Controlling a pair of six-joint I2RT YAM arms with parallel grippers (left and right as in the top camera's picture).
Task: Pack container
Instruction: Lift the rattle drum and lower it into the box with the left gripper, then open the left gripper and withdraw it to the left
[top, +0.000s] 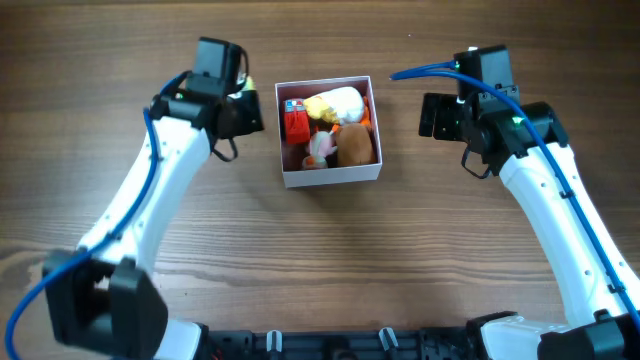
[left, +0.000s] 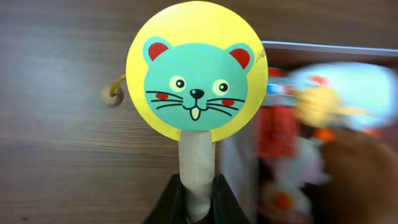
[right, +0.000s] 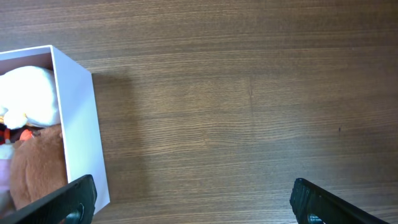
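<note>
The container (top: 332, 177) is a white-walled square box in the middle of the table, also seen in the left wrist view (left: 323, 47) and the right wrist view (right: 78, 124). It holds a white and yellow plush (top: 335, 103), a red toy (top: 296, 122) and a brown plush (top: 355, 145). My left gripper (top: 245, 108) (left: 198, 186) hangs just left of the box. It is shut on the pale wooden handle of a round yellow paddle toy (left: 196, 71) with a teal mouse face. My right gripper (top: 432, 115) (right: 194, 193) stands wide open over bare wood right of the box, holding nothing.
A small wooden bead on a string (left: 112, 94) dangles from the toy's left side above the table. Brown wood-grain tabletop (top: 330, 260) surrounds the box on all sides.
</note>
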